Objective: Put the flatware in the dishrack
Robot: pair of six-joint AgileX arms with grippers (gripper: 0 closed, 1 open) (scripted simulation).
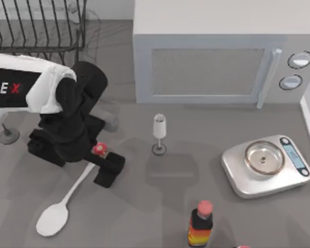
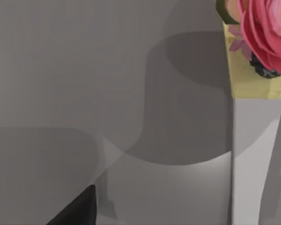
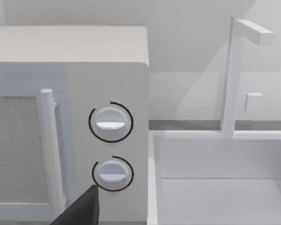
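the long white spoon (image 1: 67,199) with an oval bowl and thin handle lies flat on the grey surface (image 1: 160,206) at the front left, bowl toward the front edge and handle slanting up and right. its end carries a red-and-yellow knob (image 1: 99,150), which in the left wrist view is a pink-red flower shape on a yellow block (image 2: 260,51) topping the pale handle.

the left hand (image 1: 95,157) is down over that knobbed end, its black fingers (image 1: 109,168) lying along the upper handle just beside the knob. whether they press the handle or merely flank it i cannot tell, nor how wide they stand. a dark fingertip (image 2: 77,208) sits at the edge of the left wrist view, apart from the handle.

the large black wire dishrack (image 1: 39,26) of thin upright bars stands at the back left, well apart from the spoon, with the white-and-black left arm (image 1: 36,88) between them.

near the spoon, toward the middle, stands a small clear stemmed glass (image 1: 159,133). another glass's foot (image 1: 9,136) shows beside the arm at far left. a grey box-shaped microwave (image 1: 217,57) fills the back right; in front of it sits a silver kitchen scale (image 1: 266,165), and a red-capped dark bottle (image 1: 200,225) stands at the front edge.

the right wrist view faces the microwave's two dials (image 3: 111,123), with one dark finger (image 3: 82,211) of the right hand in its corner.
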